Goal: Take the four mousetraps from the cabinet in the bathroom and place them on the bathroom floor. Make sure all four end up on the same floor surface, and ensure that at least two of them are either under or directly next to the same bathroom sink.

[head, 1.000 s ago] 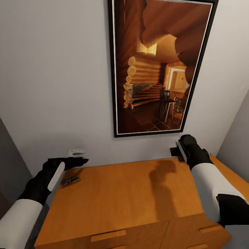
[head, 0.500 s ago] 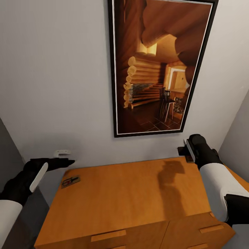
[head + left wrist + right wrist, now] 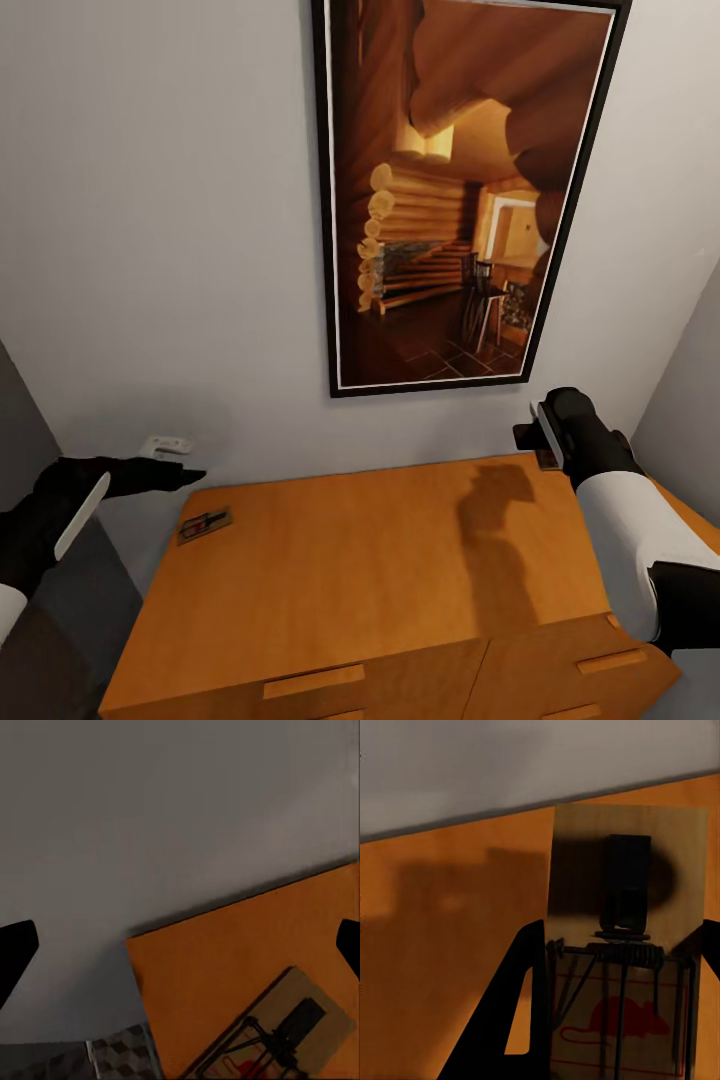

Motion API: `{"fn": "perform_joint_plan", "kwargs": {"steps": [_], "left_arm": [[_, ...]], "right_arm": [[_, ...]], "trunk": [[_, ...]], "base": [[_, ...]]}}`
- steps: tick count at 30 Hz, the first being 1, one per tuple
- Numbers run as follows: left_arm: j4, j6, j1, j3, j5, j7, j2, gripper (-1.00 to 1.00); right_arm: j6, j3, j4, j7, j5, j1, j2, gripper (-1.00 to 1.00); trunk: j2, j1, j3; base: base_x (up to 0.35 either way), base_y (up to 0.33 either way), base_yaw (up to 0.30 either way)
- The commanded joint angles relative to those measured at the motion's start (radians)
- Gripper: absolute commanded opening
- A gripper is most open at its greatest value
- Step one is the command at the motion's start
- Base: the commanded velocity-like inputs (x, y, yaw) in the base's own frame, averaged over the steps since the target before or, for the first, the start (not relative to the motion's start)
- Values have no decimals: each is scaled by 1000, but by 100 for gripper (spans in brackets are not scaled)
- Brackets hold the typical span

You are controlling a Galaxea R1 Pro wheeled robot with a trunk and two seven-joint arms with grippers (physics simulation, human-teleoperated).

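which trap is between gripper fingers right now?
The mousetrap at the cabinet's back right corner, between the right gripper's fingers. The left-corner mousetrap lies free.

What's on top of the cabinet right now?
On the cabinet: one mousetrap near its back-left corner, another mousetrap between the right gripper's fingers at the back-right. Drawer contents are hidden.

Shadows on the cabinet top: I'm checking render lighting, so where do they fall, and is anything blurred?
Head view: the right arm casts a soft dark shadow on the cabinet top. Right wrist view: a shadow lies across the mousetrap, its print slightly soft. Left wrist view: the gripper fingers are sharp-edged dark shapes.
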Motion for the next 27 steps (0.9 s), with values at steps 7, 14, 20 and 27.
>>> {"fn": "perform_joint_plan", "kwargs": {"steps": [7, 14, 20, 27], "left_arm": [[1, 0, -1, 3, -107, -155, 41, 100], [2, -3, 0, 4, -134, -202, 52, 100], [6, -3, -1, 6, -138, -210, 52, 100], [25, -2, -1, 5, -138, -211, 48, 100]], "right_arm": [[4, -2, -1, 9, 8, -1, 0, -100], [4, -2, -13, 9, 8, -1, 0, -100], [4, -2, -16, 9, 10, -1, 2, -100], [4, -2, -16, 9, 11, -1, 8, -100]], "trunk": [[-1, 0, -1], [-1, 0, -1], [-1, 0, -1], [-1, 0, -1]], "base": [[0, 0, 0], [0, 0, 0], [0, 0, 0], [0, 0, 0]]}}
